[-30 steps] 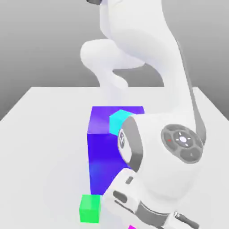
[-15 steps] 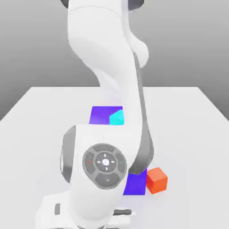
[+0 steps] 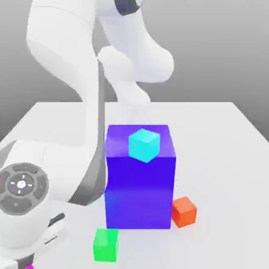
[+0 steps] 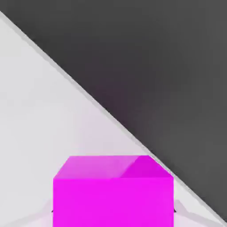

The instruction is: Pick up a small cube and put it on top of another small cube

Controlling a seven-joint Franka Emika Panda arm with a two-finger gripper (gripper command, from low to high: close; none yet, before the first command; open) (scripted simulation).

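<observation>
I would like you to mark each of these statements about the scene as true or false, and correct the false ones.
1. The bright cyan cube rests on top of the tall blue-violet block. True: the cyan cube is on the blue-violet block.
2. The orange-red cube lies on top of the block too. False: the orange-red cube is on the white table, beside the block.
3. The gripper holds the glossy magenta cube. True: the gripper is shut on the magenta cube.
4. The bright green cube is under the block. False: the green cube stands on the table in front of it.
</observation>
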